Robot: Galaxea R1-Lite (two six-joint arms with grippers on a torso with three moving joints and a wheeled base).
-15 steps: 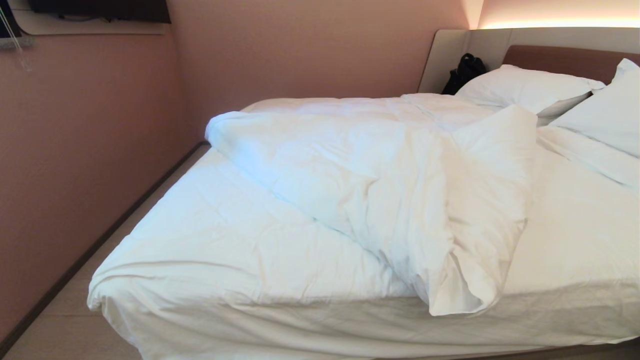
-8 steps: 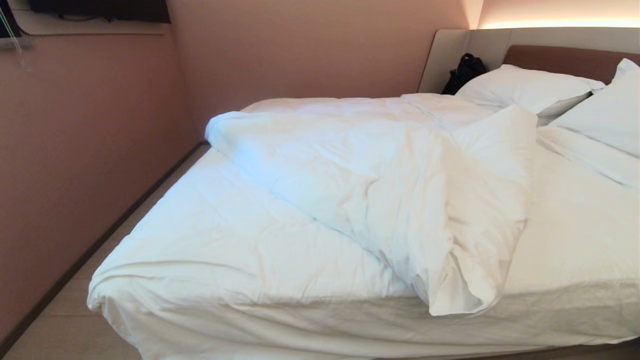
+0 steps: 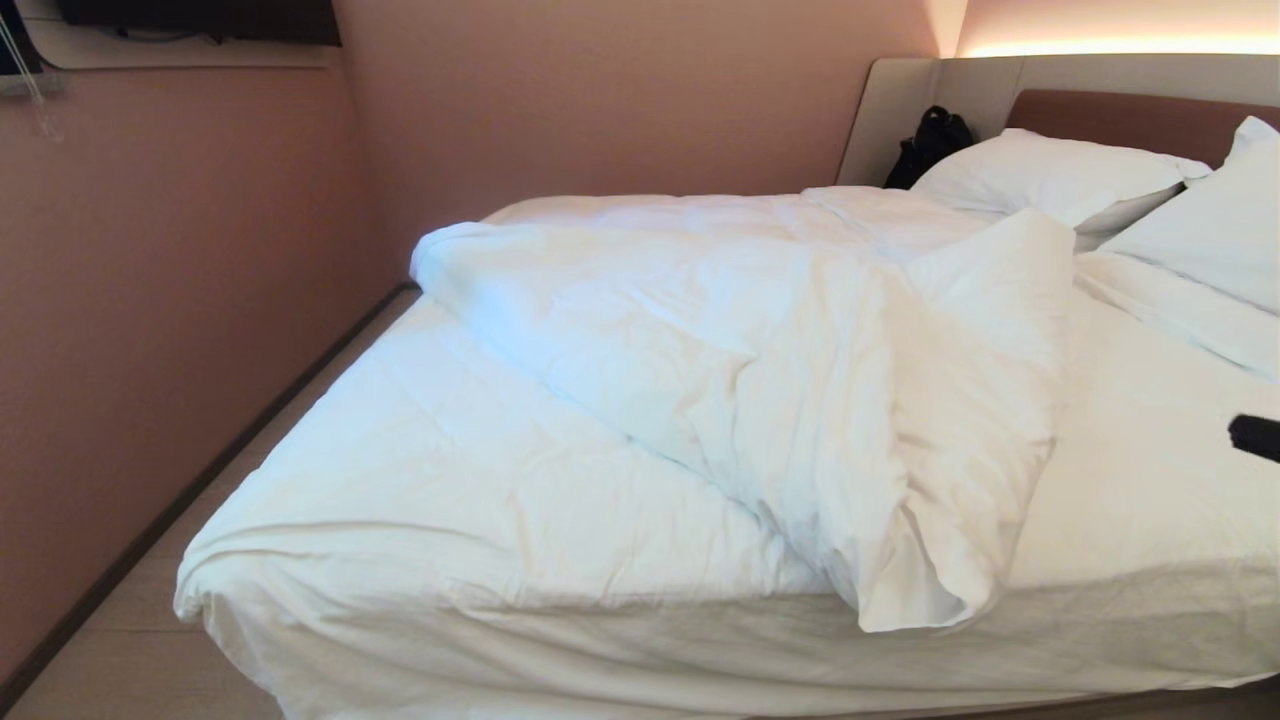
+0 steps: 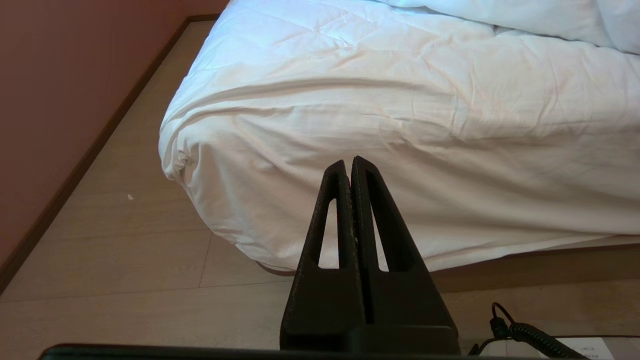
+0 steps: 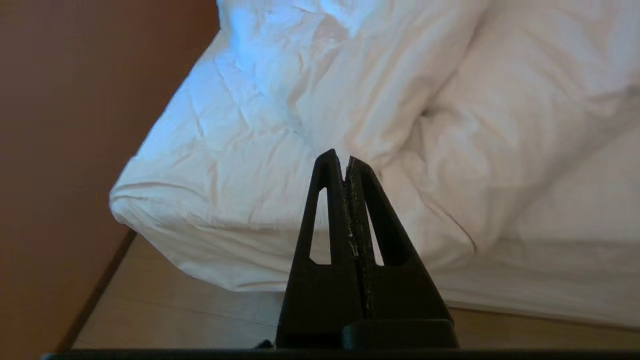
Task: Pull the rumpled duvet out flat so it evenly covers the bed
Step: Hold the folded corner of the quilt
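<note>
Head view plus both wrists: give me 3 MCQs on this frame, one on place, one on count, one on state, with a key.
1. Where is the duvet bunched on the bed?
A. In a ridge running from the far left corner to the near edge
B. Flat over the pillows
C. On the floor

2. How many pillows show at the headboard?
A. None
B. Two
C. Five

3. How do the right hand and the left hand stand?
A. Both wide open
B. Both shut, empty
C. Each clamped on cloth

Key: 1 A, the folded ridge crosses the mattress and its tip hangs over the near edge. 2 B, two pillows lie side by side. 3 B, each wrist view shows fingers pressed together with nothing between them.
</note>
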